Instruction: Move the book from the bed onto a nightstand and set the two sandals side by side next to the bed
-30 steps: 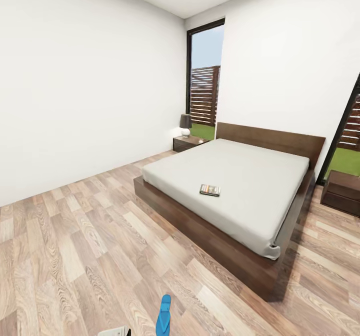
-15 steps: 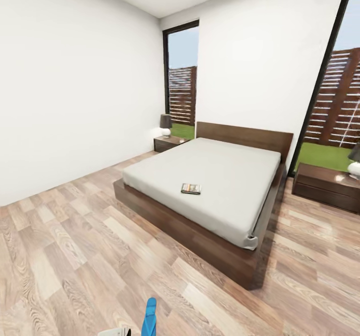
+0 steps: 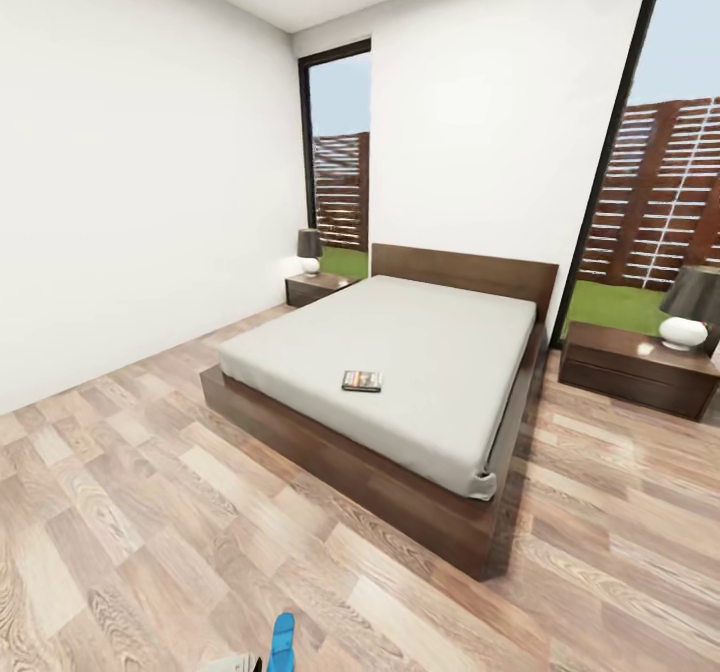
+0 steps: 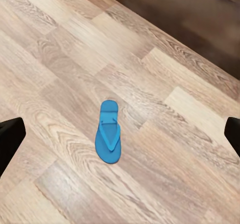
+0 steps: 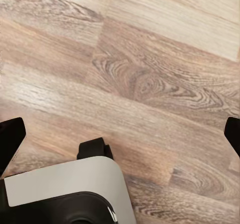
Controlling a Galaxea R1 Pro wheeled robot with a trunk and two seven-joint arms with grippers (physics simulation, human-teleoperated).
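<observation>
Head view: book (image 3: 361, 381) on bed (image 3: 400, 352), cover lettering unreadable.

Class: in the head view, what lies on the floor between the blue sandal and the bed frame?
Bare wood-plank floor between sandal and bed, in the head view.

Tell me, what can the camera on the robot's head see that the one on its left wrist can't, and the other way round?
The head view takes in the room: the bed with the book lying on its mattress, a nightstand on each side carrying a lamp, and tall windows onto grass and a fence. The left wrist view looks straight down and gives the whole blue sandal, flat on the planks, between its dark fingertips. Both share that sandal, cut off at the head view's bottom edge, and the wood floor.
</observation>
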